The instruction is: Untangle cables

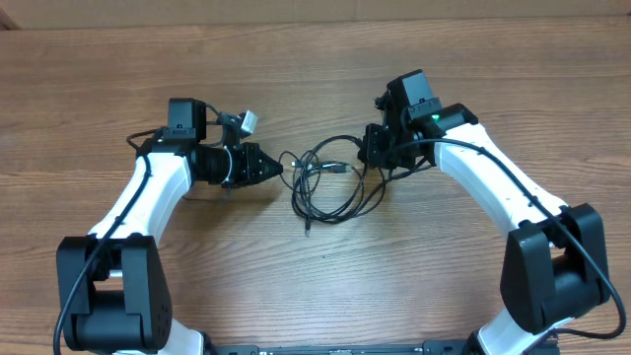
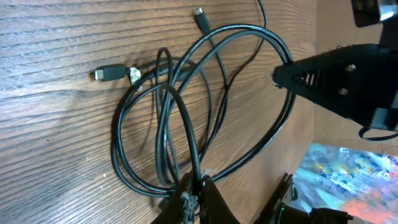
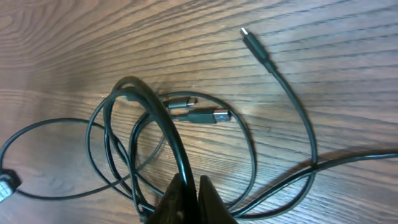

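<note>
The left pincer (image 2: 198,190), at the left edge of the cables (image 1: 327,169), is pinched tight on one black strand, and the right pincer (image 3: 188,194), at their right edge, is clamped on another, the cables lying loosely looped on the tabletop (image 1: 315,59) between both.

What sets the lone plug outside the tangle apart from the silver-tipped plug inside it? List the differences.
Place: the lone plug lies outside the loops; the silver-tipped plug lies among them. Look: the lone plug is slim with a tiny tip; the silver-tipped plug is thicker with a broad metal end. Both lie flat and ungripped.
</note>
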Action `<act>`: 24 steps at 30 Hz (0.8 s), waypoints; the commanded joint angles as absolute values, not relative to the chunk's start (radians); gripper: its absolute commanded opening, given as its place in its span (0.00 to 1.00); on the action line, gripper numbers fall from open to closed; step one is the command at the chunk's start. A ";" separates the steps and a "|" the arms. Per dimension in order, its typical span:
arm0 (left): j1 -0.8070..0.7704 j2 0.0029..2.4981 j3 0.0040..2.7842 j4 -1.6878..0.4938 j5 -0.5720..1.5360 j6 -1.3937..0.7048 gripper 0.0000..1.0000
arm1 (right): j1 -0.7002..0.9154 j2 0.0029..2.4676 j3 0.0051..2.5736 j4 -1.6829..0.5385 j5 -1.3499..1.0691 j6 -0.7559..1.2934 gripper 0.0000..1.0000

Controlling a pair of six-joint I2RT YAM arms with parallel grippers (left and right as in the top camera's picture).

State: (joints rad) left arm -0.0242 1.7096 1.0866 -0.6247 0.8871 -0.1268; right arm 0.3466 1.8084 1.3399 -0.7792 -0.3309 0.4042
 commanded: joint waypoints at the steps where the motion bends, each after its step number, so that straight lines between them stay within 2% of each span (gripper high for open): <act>1: -0.002 1.718 1.117 -0.622 0.934 -0.106 0.04 | 0.340 1.809 1.343 -0.792 -0.266 0.443 0.04; 9: 0.144 1.593 1.181 -0.626 0.976 -0.101 0.04 | 0.340 1.809 1.343 -0.821 -0.224 0.450 0.04; 17: 0.232 1.401 1.261 -0.614 1.162 -0.118 0.04 | 0.340 1.809 1.343 -0.822 -0.208 0.450 0.04; 24: 0.339 1.311 1.275 -0.399 1.232 -0.304 0.04 | 0.340 1.809 1.343 -0.844 -0.175 0.449 0.04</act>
State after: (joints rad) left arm 0.2817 1.3563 1.2465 -0.4660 1.1633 -0.1970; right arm 0.3466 1.8084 1.3399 -0.8368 -0.2123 0.4446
